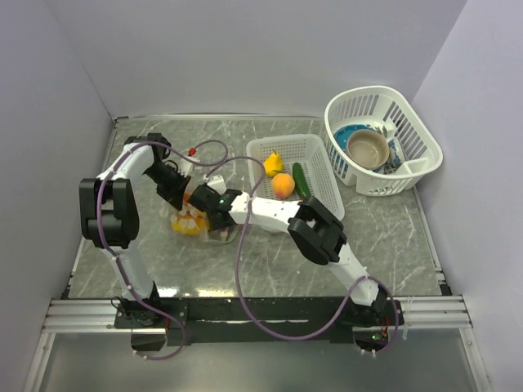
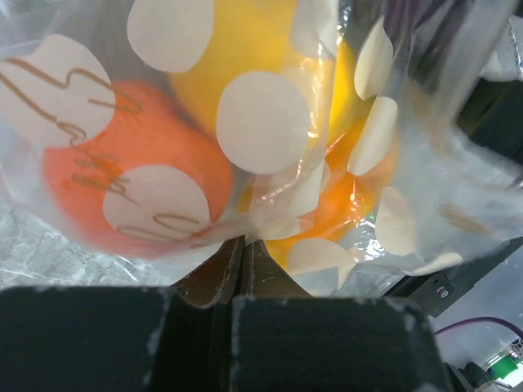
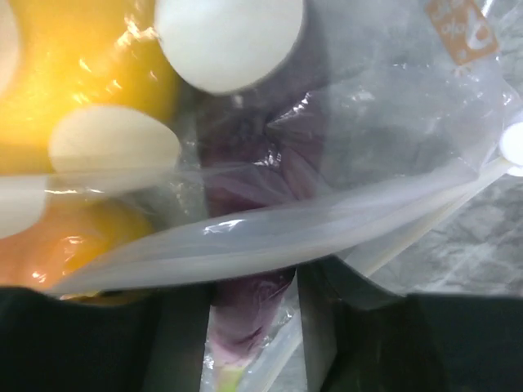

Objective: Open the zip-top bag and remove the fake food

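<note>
**Zip-top bag [image 1: 196, 220] on the table [image 1: 384, 229], both arms bent inward**

Left gripper [image 2: 243, 260] pinches the film tight below the fake food [image 2: 122, 171]. Right gripper [image 3: 249, 327] has its jaws apart around film; whether it grips, I cannot tell. Gold script [image 2: 49, 82] and an orange tag [image 3: 459, 28] are illegible.

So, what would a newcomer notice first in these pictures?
The dotted bag, bulging with orange and yellow food, sits left of centre, where both pairs of jaws meet. Right of it, a flat basket holds a pear, an orange fruit and a cucumber. A round basket with a bowl stands at the back right.
</note>
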Tool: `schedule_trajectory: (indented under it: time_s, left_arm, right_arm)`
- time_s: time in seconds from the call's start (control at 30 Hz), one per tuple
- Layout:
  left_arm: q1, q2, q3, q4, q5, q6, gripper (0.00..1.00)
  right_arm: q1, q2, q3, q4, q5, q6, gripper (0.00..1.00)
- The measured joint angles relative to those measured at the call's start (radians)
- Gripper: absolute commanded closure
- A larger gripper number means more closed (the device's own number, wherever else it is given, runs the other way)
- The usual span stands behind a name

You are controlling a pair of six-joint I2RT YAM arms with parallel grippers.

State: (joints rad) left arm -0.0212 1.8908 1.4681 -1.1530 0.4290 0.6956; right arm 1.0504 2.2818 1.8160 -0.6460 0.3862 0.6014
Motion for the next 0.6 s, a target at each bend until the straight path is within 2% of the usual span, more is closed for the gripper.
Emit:
schedule_trajectory:
  time_s: [0.03, 0.37, 0.5, 0.6]
  left_arm:
    - [0.000, 0.000, 0.000, 0.000, 0.000, 0.000, 0.99]
    - [0.000, 0.000, 0.000, -0.001, 0.014, -0.010, 0.99]
    - [0.004, 0.000, 0.004, 0.000, 0.026, -0.026, 0.99]
    - [0.021, 0.000, 0.024, -0.006, 0.037, -0.028, 0.99]
  right_arm:
    - [-0.001, -0.010, -0.018, 0.011, 0.001, -0.006, 1.00]
    - [-0.004, -0.194, -0.292, 0.110, -0.031, -0.095, 1.00]
    - [-0.004, -0.313, -0.394, 0.148, -0.036, -0.105, 1.00]
    - [-0.004, -0.372, -0.412, 0.184, -0.049, -0.106, 1.00]
